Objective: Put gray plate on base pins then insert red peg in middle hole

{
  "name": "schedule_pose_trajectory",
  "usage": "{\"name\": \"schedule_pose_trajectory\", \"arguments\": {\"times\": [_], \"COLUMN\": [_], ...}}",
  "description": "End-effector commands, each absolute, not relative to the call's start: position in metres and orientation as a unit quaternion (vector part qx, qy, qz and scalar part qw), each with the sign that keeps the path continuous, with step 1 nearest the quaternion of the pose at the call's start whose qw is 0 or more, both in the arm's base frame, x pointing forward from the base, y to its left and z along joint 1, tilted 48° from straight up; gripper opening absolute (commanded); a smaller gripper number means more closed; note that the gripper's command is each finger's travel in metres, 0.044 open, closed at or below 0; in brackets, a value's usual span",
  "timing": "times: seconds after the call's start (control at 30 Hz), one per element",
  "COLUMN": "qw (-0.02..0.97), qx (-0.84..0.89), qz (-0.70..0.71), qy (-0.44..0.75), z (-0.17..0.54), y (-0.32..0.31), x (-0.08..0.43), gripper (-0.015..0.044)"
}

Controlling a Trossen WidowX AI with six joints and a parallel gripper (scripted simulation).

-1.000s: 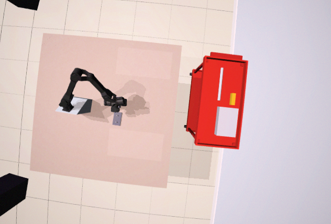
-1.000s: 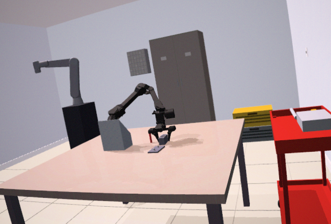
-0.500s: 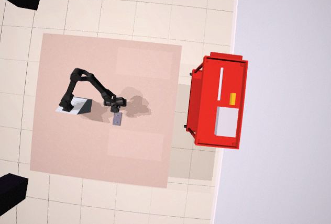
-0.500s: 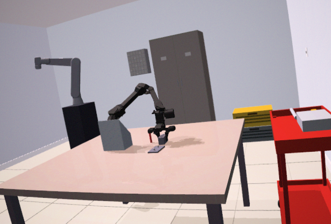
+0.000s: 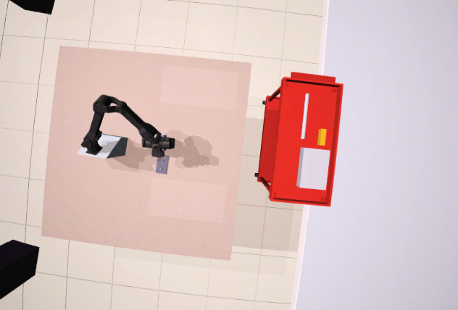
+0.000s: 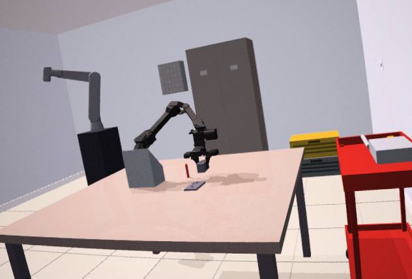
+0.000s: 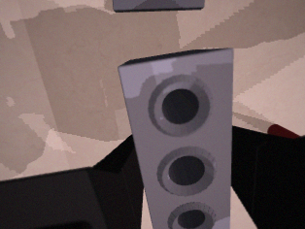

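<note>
The gray plate [image 6: 201, 167] [image 7: 222, 97] is a thick block with three round holes facing up in the wrist view. My gripper [image 6: 202, 164] [image 7: 171, 131] is shut on the plate's long sides and holds it above the table. In the top view the arm hides the plate. The flat gray base [image 5: 161, 164] [image 6: 191, 188] [image 7: 157, 4] lies on the table with two upright pins, off to one side of the plate and lower; only its edge shows in the wrist view. The red peg [image 6: 186, 171] [image 7: 282, 131] stands upright beside the gripper.
The table [image 5: 111, 206] [image 6: 133, 212] carries the arm and a gray wedge-shaped block [image 5: 118, 148] [image 6: 141, 169] by the arm's base. A red cart [image 5: 286, 114] [image 6: 356, 162] with a white box [image 5: 314, 168] [image 6: 394, 149] stands past the table's edge.
</note>
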State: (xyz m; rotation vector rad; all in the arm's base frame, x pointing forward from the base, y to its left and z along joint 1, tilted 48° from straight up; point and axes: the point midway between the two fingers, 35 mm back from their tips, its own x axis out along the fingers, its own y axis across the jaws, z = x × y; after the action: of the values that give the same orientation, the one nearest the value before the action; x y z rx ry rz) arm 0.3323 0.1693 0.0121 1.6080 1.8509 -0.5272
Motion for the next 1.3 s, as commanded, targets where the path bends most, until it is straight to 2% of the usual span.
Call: {"name": "schedule_pose_trajectory", "arguments": {"times": [0.0,0.83,1.27], "qw": [0.316,0.313,0.306], "qx": [0.609,0.610,0.614], "qz": [-0.195,-0.193,-0.202], "qy": [0.701,0.701,0.699], "z": [0.022,0.076,0.044], "y": [0.162,0.108,0.099], "x": [0.336,0.338,0.346], "gripper": [0.0000,0.0000,0.0000]}}
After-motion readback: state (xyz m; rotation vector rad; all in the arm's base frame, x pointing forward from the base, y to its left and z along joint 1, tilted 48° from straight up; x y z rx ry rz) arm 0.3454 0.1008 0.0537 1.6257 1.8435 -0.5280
